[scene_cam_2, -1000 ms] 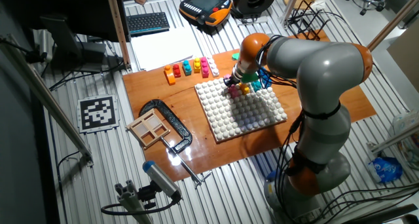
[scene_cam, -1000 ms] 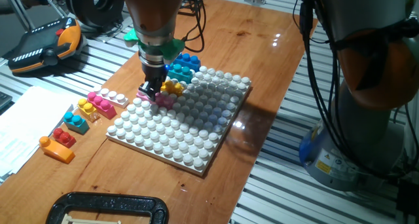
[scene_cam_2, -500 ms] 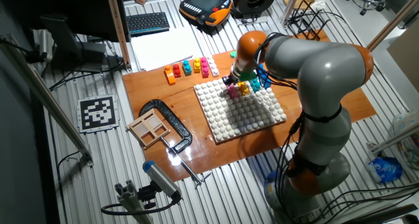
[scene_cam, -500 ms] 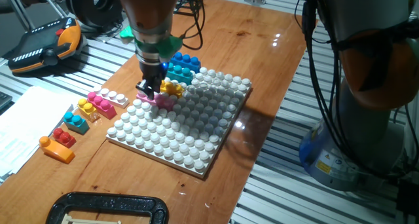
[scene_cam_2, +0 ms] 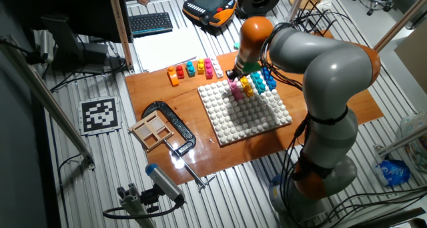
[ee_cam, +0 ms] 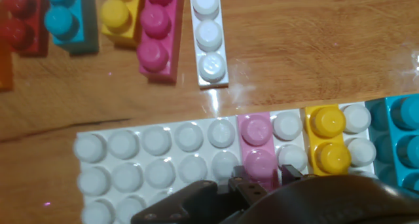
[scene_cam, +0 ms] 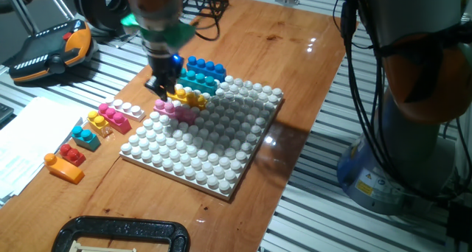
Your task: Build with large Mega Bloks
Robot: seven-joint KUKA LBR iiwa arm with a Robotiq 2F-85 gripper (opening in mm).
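Observation:
A pink brick (scene_cam: 175,110) sits on the white studded baseplate (scene_cam: 199,158) at its far left edge. Beside it stand a yellow brick (scene_cam: 192,99), teal bricks (scene_cam: 198,81) and blue bricks (scene_cam: 206,65). My gripper (scene_cam: 164,87) hangs just above and to the left of the pink brick, open and empty. In the hand view the gripper (ee_cam: 262,182) has its fingers either side of the pink brick (ee_cam: 256,149), above it, with the yellow brick (ee_cam: 328,142) and a teal brick (ee_cam: 402,135) to its right. In the other fixed view the gripper (scene_cam_2: 235,75) is over the pink brick (scene_cam_2: 235,90).
Loose bricks lie in a row on the wooden table left of the plate: white (scene_cam: 131,108), pink (scene_cam: 114,114), yellow (scene_cam: 96,121), teal (scene_cam: 85,138), red (scene_cam: 71,155), orange (scene_cam: 63,169). A black clamp (scene_cam: 118,233) lies at the near edge.
My gripper has lifted off the pink brick and moved straight up. The pink brick stays on the baseplate.

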